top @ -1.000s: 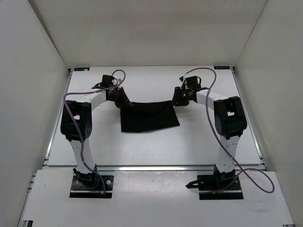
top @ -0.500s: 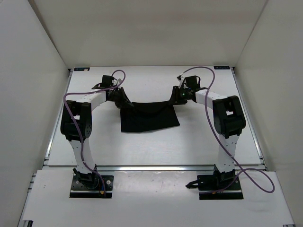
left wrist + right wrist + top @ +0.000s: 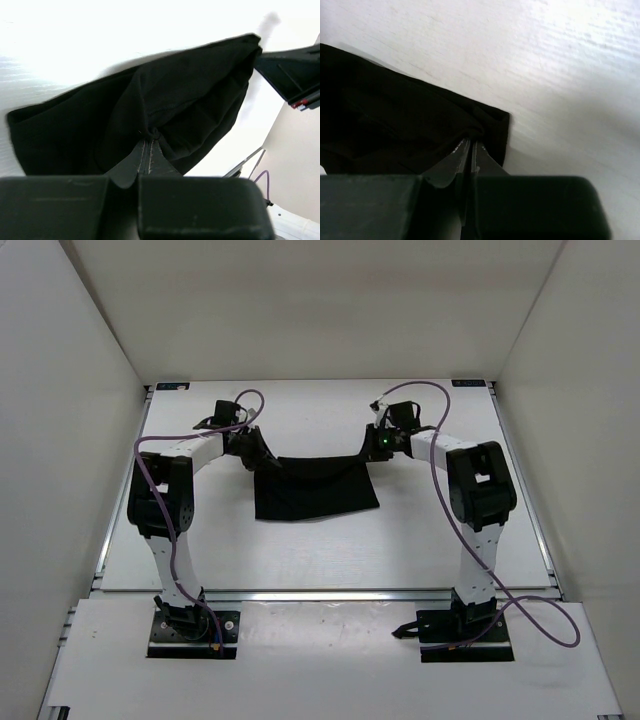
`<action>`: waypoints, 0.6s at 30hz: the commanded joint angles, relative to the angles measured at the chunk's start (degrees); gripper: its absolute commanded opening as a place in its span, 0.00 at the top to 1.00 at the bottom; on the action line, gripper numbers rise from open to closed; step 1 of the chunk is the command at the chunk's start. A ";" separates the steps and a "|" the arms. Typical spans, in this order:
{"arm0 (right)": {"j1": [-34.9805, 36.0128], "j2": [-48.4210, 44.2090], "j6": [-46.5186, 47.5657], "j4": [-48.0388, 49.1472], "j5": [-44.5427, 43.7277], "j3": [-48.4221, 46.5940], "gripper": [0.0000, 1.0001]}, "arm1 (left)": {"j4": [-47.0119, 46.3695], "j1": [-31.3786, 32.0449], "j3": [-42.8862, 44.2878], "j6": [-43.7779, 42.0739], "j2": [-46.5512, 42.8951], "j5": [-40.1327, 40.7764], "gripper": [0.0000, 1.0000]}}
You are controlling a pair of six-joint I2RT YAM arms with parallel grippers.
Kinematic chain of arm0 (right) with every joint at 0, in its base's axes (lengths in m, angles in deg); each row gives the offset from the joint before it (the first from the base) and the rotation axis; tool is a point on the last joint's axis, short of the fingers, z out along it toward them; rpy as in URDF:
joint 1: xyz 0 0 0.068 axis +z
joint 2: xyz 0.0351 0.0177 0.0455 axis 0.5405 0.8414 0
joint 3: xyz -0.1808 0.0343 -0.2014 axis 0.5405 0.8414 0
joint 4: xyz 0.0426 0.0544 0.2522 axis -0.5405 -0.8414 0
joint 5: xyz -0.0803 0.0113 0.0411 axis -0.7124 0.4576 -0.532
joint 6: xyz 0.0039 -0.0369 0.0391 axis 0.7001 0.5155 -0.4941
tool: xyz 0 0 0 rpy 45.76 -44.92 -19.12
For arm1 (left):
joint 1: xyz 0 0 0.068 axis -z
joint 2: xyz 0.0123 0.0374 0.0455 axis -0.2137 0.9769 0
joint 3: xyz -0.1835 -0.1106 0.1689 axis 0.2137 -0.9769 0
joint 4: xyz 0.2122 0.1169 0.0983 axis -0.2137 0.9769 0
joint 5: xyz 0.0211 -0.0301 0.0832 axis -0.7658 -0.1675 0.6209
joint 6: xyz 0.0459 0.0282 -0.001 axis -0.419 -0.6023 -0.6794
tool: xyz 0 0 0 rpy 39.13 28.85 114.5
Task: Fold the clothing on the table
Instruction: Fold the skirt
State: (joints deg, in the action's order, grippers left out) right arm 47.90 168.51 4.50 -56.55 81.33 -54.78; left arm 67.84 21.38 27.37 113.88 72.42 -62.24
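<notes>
The left gripper [image 3: 148, 150] is clamped on a pinch of the black clothing [image 3: 315, 490], its fingertips tight together with the fabric puckered into a small knot between them. The right gripper [image 3: 470, 148] is likewise closed, nipping the cloth just inside its far right corner, where the hem curls over the tips. From above, the two grips sit at or near the far corners of the piece. The far edge sags in a shallow curve between them, while the rest lies flat toward the arm bases, roughly in the middle of the desk [image 3: 300, 555]. The step in hand looks like the first fold: carrying the far edge over to the near one. To do it well, I judge that both arms should lift together and only a little, drawing slightly apart so the sag goes out of the edge. They should then travel toward the near edge at the same pace, so the held corners land squarely on the near corners and not skewed. The right grip looks shallow, close to the hem, so a sharp tug could pull that corner free; a slow start would show whether it holds. Soft fabric like this will likely drag and wrinkle if hauled low across itself, so some height through the middle of the travel should help. The desk is matte white, edged along its near side by a thin metal rail [image 3: 330, 593], and plain white walls [image 3: 320, 310] close it in at the far side and on both flanks.
</notes>
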 commanded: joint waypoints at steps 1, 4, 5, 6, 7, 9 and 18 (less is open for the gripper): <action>-1.38 -4.52 -1.63 3.55 0.31 3.09 1.00 | 0.00 -1.39 -0.74 -1.24 -3.56 1.02 1.00; -3.31 -6.36 -3.21 4.18 2.06 4.95 1.00 | -1.41 -2.70 -2.50 -0.46 -4.45 0.42 1.00; -3.58 -6.28 -2.78 4.01 2.24 4.51 1.00 | -1.94 -2.71 -2.77 -0.45 -4.54 0.15 1.00; -3.75 -6.37 -2.52 3.83 2.50 4.51 1.00 | -1.77 -2.71 -2.86 -0.45 -4.36 -0.03 1.00; -3.84 -6.37 -2.60 3.66 2.33 4.42 1.00 | -1.94 -2.88 -3.12 -0.54 -4.62 0.23 1.00; -3.84 -6.19 -2.34 2.86 1.89 4.25 1.00 | -2.29 -2.45 -3.56 0.07 -4.98 0.06 1.00; -4.54 -5.76 -2.69 2.52 2.51 4.25 1.00 | -1.77 -4.38 -2.07 -0.36 -3.83 0.50 1.00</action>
State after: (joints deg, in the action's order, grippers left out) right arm 44.09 165.12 1.53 -55.39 83.82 -49.97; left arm 65.94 18.32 23.69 114.32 71.63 -61.98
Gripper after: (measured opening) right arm 0.007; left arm 0.021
